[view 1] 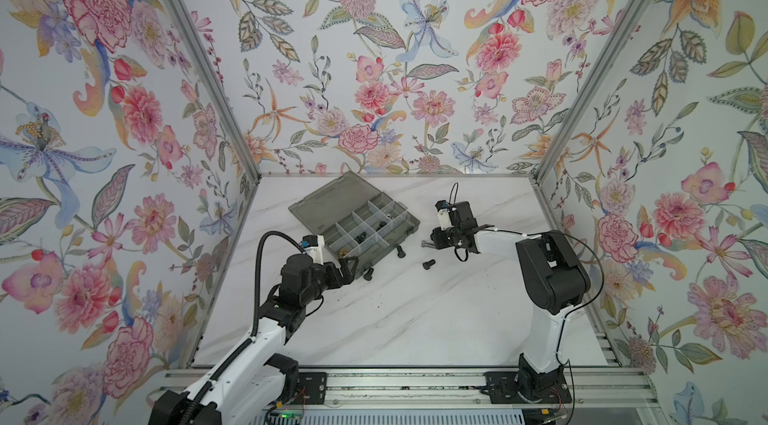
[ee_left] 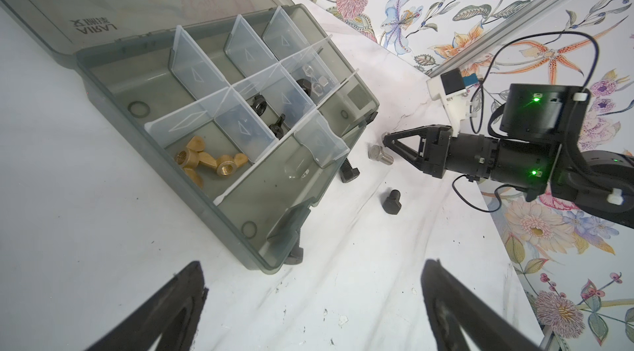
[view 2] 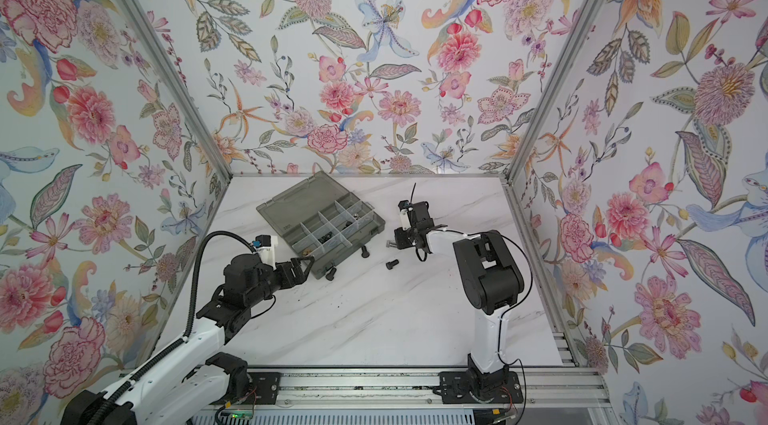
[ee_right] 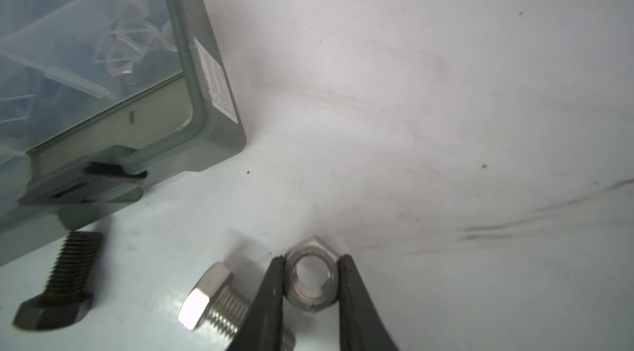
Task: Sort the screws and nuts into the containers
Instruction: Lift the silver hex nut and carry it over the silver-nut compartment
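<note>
- Step in hand, as I read it: the right end effector (ee_right: 311,260) is pinching the silver hex nut (ee_right: 310,285). The nut is coming up off the surface (view 1: 415,319), just off a corner of the organizer box (ee_right: 219,133).
- Main tip: the silver hex bolt (ee_right: 212,301) lies right beside the nut, with its threads running under one finger (ee_right: 271,291). I'd lift straight up so that finger doesn't drag or roll the bolt along.
- The fingers look set on opposite sides of the hex, roughly on the flats. That's what you want, since a grip on the corners would probably let the nut twist out. It's a thin part held low down, so I'd go slow on the lift.
- Where to drop it: the left wrist view shows silver nuts (ee_left: 317,83) already in one compartment, next to the one with black nuts (ee_left: 259,104). The brass wing nuts (ee_left: 206,164) have their own. My guess is the silver compartment, and I'd release low so the nut can't hop a divider.
- Right end effector state: narrow, both fingers touching the nut's sides. As far as I can tell the nut is already coming off the surface.
- Left end effector (ee_left: 314,263): spread wide, holding nothing, hanging over the surface near another corner of the box.
- Left to sort: the silver bolt and three black bolts (ee_left: 392,201) loose on the surface. One is tucked against the box wall and one lies well clear of it.
</note>
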